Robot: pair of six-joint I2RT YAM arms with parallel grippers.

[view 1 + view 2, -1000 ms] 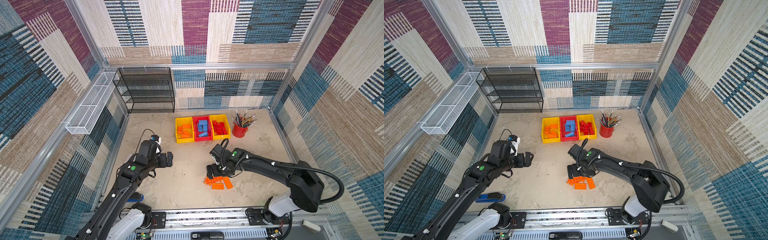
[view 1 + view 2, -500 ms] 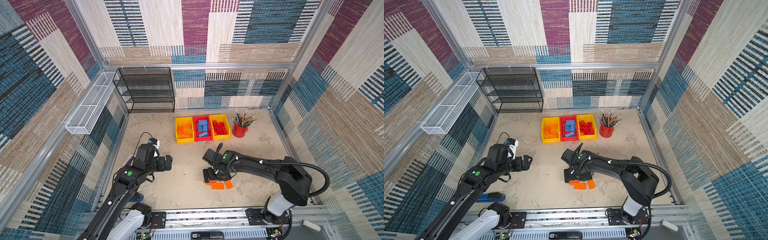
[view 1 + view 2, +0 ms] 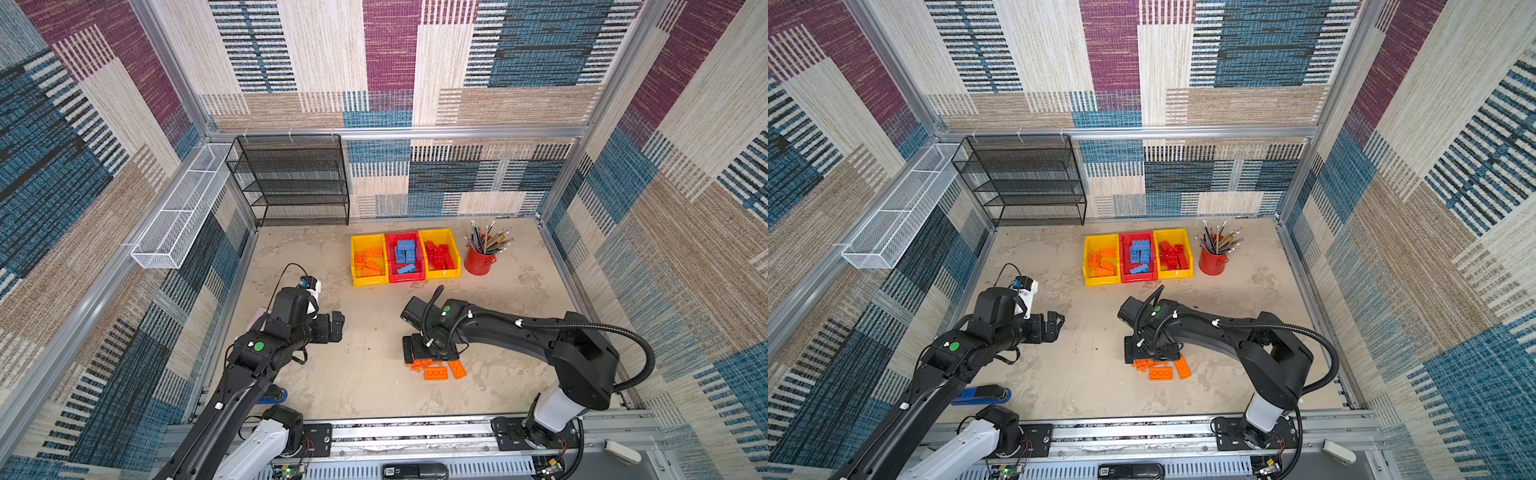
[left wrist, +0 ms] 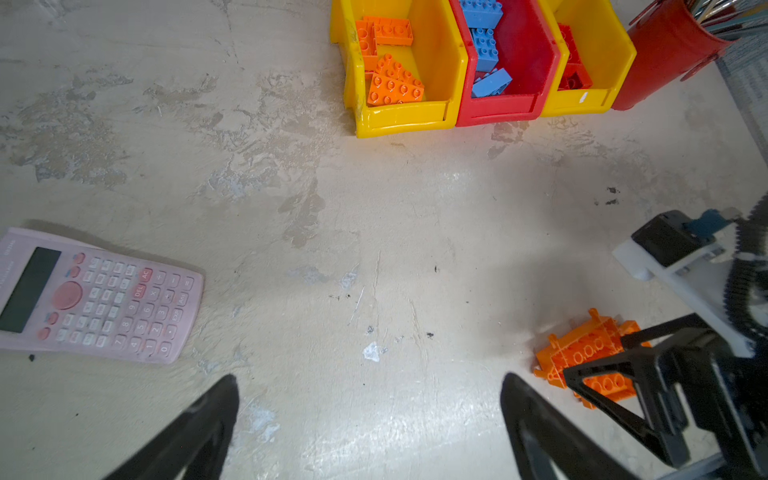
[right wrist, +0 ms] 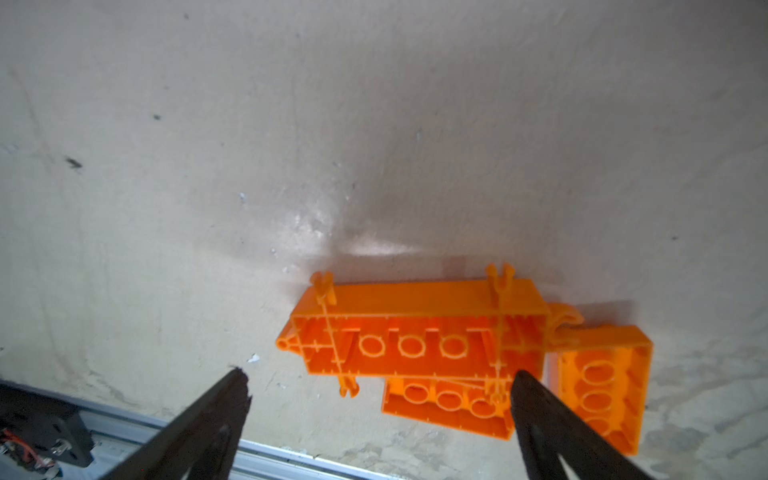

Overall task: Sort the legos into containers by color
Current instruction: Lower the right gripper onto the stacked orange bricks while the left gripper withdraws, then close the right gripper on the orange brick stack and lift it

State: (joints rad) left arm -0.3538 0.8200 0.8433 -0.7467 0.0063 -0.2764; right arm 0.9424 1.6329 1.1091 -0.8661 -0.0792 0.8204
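Because the right hand (image 5: pixel 380 376) hangs wide open and empty over three orange legos (image 3: pixel 435 374) huddled together on the table (image 3: pixel 361 386), closing could pinch the toothed plate (image 5: pixel 415 328) askew or knock a brick (image 5: pixel 446 409) aside; the left hand (image 4: pixel 369 379) gapes empty, well apart.

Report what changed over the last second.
The right gripper swung slightly leftward in both top views and now hangs over the loose orange legos, jaws open, holding nothing. The left gripper edged back toward the near edge, jaws open. Those legos, the containers and the pencil cup stayed put.
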